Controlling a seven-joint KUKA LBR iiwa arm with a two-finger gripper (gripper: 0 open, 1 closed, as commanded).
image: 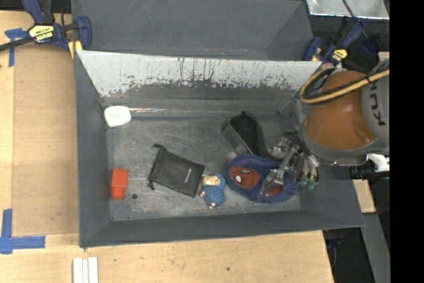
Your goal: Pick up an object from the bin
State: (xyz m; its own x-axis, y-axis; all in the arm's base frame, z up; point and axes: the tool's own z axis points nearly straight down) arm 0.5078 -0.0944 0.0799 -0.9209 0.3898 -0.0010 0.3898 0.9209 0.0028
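**At the bin's right end: gripper low beside the blue soft thing**

Toward the view's right side of the grey bin (192, 79), we see the gripper (286, 172) low over the floor. It sits at the right-hand end of a rounded blue soft thing (246, 179) with a red-orange face on it. The two look to be touching or very nearly so, and we cannot tell which. Nor can we tell whether the gripper is released or clenched, because its tip is lost among its own metal parts and the blue cloth. So we do not claim that it holds anything.

A dark shoe-like object (245, 134) lies just behind the blue thing, up toward the back wall. A small blue-and-tan figure (212, 191) lies just beside the blue thing on its other end. Further along are a flat black case (175, 172), an orange block (118, 183) and a white lump (118, 116), all well apart from the gripper.

We judge this to be the grasping step, with nothing lifted clear yet. The next move calls for a firm closure on the edge of the blue thing and then a straight rise. We would watch that the soft cloth does not slip out, and that the dark object behind does not catch and drag along.
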